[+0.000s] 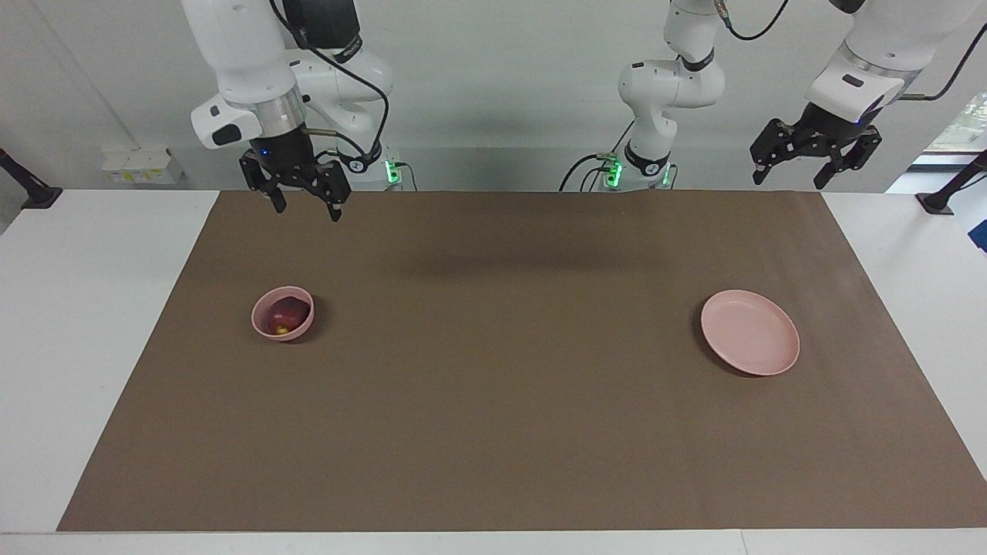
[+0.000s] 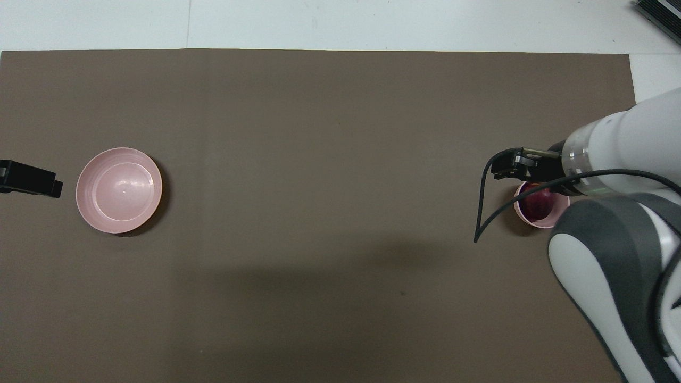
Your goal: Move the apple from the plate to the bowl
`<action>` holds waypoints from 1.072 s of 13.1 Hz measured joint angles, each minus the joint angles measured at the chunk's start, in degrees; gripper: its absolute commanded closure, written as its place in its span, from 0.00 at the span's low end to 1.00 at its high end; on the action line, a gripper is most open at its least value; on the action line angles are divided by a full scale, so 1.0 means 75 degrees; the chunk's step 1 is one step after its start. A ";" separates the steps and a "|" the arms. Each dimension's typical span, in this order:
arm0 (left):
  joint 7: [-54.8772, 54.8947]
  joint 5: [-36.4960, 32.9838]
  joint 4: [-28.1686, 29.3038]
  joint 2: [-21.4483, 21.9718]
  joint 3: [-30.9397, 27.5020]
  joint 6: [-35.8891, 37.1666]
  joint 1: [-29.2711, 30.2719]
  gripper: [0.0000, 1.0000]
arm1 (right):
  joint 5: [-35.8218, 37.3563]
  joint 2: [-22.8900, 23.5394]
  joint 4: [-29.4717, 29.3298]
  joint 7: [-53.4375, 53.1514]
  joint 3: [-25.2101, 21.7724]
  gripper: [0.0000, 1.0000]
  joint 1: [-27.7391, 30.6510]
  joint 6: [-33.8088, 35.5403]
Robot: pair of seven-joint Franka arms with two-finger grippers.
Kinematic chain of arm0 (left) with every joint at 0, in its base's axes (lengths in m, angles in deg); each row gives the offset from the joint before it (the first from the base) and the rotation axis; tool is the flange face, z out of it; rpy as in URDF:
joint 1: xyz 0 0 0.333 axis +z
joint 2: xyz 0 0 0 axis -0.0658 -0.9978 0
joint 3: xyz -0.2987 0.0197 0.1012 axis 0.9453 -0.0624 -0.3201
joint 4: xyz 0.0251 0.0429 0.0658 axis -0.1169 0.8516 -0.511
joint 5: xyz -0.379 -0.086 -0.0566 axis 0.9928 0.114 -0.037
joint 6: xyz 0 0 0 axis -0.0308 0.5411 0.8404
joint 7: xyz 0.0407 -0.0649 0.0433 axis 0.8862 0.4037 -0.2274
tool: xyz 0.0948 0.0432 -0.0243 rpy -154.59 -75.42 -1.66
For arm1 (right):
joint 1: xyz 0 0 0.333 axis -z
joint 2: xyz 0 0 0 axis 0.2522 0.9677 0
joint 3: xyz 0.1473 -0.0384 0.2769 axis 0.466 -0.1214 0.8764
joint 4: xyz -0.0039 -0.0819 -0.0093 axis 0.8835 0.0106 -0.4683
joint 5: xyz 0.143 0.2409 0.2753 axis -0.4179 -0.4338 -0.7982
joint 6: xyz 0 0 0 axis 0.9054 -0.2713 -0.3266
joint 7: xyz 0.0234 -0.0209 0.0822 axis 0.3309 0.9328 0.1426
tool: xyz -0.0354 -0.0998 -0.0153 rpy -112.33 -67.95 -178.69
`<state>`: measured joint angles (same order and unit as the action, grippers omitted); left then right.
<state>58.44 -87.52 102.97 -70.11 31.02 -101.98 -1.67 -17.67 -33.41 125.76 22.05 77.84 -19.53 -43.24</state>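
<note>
The dark red apple (image 1: 286, 314) (image 2: 537, 205) lies inside the small pink bowl (image 1: 291, 332) (image 2: 532, 222) toward the right arm's end of the mat. My right gripper (image 1: 305, 210) (image 2: 513, 165) hangs open and holds nothing, well above the mat and clear of the bowl. The flat pink plate (image 1: 749, 332) (image 2: 118, 190) sits bare toward the left arm's end. My left gripper (image 1: 793, 177) (image 2: 29, 179) waits open, raised over the table's edge near the plate's end.
A brown mat (image 1: 501, 401) covers most of the white table (image 1: 85, 324). The right arm's white and grey links (image 2: 612, 266) cover part of the bowl in the overhead view.
</note>
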 measured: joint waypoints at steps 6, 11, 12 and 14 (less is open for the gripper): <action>0.0000 0.0000 0.0000 0.0000 0.0000 0.0000 0.0000 0.00 | 0.0066 -0.0075 -0.0950 0.1123 -0.0052 0.00 0.0330 0.1264; 0.0000 0.0019 0.0000 0.0000 0.0016 0.0000 -0.0006 0.00 | 0.0066 -0.0107 -0.0558 0.1226 -0.0056 0.00 0.0536 0.1215; 0.0000 0.0036 0.0000 0.0000 0.0037 0.0000 -0.0015 0.00 | 0.0066 -0.0127 -0.0460 0.1227 -0.0055 0.00 0.0535 0.1129; -0.0014 0.0045 0.0000 0.0000 0.0085 -0.0001 -0.0022 0.00 | 0.0066 -0.0160 -0.0312 0.1227 -0.0056 0.00 0.0535 0.1008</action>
<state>58.33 -87.19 102.97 -70.11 31.66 -101.99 -1.84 -17.17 -34.61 123.41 31.25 77.42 -15.52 -35.69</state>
